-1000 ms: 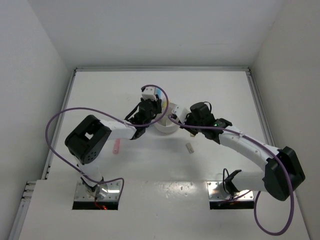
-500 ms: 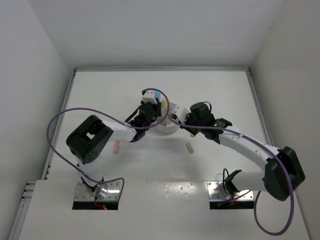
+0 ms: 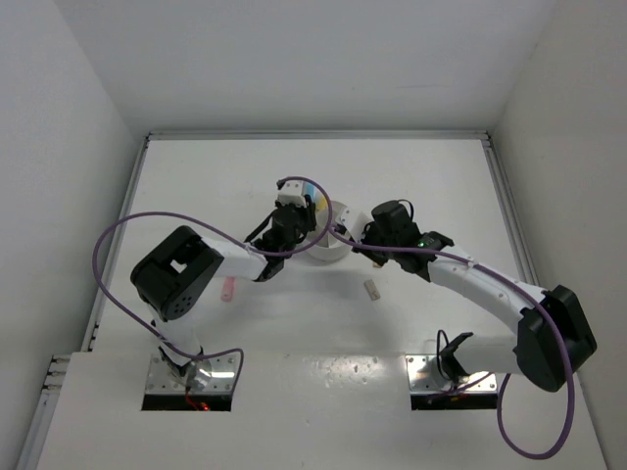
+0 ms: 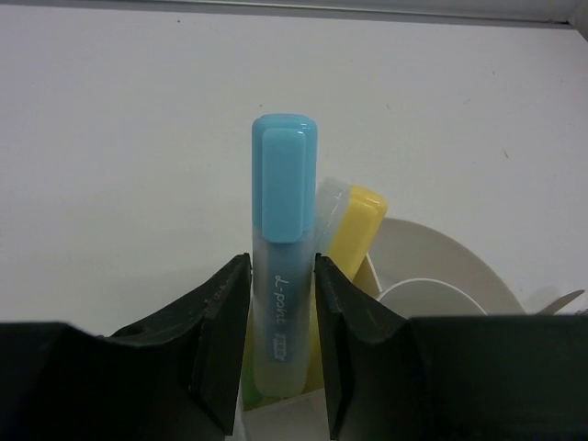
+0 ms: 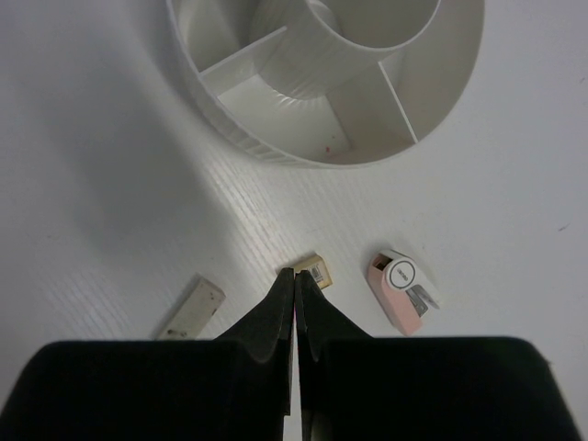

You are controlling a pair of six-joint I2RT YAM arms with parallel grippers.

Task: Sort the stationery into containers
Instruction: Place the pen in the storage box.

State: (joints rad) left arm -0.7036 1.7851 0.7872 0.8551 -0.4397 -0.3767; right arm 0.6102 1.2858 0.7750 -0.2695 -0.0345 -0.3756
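Though yellow marker apparently sits in organiser: left jaws clamp light blue marker; right jaws pressed together, empty; tan block, pink eraser ahead, unsorted.

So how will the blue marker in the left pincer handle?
The marker looks rigid, smooth plastic, so probably light and slippery in the left pincer. Its flattish cap suggests little rolling. Upright, it may tip if released.
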